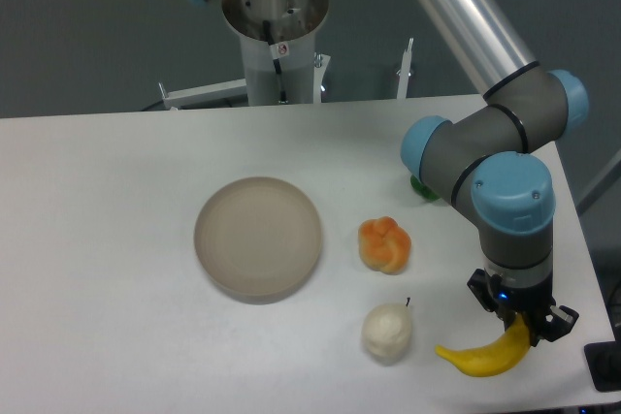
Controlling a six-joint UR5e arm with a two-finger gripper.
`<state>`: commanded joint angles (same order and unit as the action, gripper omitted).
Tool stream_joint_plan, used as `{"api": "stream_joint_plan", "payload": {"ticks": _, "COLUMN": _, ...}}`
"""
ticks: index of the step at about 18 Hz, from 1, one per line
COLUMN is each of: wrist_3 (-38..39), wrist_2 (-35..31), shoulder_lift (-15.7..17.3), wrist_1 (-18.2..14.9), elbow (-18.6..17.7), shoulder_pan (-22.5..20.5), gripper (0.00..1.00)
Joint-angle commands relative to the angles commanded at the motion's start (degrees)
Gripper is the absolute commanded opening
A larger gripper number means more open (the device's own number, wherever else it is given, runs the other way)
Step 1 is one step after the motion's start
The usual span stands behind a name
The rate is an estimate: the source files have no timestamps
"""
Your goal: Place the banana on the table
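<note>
One small yellow banana (482, 357) is held at the near right corner of the white table (107, 239), its curve opening upward and its left tip pointing toward the middle of the table. The gripper (519, 329) reaches down at a slant to the banana's raised right end, and its two dark fingers are clamped on that end. From here I cannot tell whether the banana's belly already touches the tabletop or hangs just above it. The hold on one end looks chosen to let the rest of the fruit settle flat on the surface once the fingers part.

Just left of the banana stands one whitish pear (387, 331) with a short dark stem, apart from it. Farther back sits one orange fruit (385, 243), lumpy and rounded. Left of that rests one round beige plate (258, 236) with nothing on it. One small green object (423, 188) shows behind the arm's grey and blue joints, mostly hidden. The single arm (505, 157) reaches in from the far right.
</note>
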<state>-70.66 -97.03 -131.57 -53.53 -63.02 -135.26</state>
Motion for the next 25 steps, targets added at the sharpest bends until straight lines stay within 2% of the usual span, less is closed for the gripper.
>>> {"api": "stream_joint_plan", "payload": {"ticks": 11, "wrist_3": -0.09, "wrist_2": 0.09, "shoulder_lift": 0.52, "wrist_1": -0.09, "elbow": -0.35, "shoulder_pan": -0.35, "gripper": 0.25}}
{"api": "stream_joint_plan", "payload": {"ticks": 15, "wrist_3": -0.09, "wrist_2": 0.0, "shoulder_lift": 2.1, "wrist_1": -0.7, "elbow": -2.19, "shoulder_pan": -0.44, "gripper": 0.25}}
{"api": "stream_joint_plan", "payload": {"ticks": 18, "wrist_3": -0.78, "wrist_2": 0.0, "shoulder_lift": 5.09, "wrist_1": -0.79, "elbow": -5.96, "shoulder_pan": -1.23, "gripper": 0.25}}
{"api": "stream_joint_plan", "payload": {"ticks": 21, "wrist_3": -5.35, "wrist_2": -0.44, "shoulder_lift": 8.86, "wrist_1": -1.05, "elbow": -10.18, "shoulder_pan": -2.02, "gripper": 0.25}}
{"api": "stream_joint_plan", "payload": {"ticks": 25, "wrist_3": -8.6, "wrist_2": -0.35, "shoulder_lift": 14.31, "wrist_1": -4.12, "elbow": -15.28, "shoulder_pan": -4.21, "gripper": 0.25}}
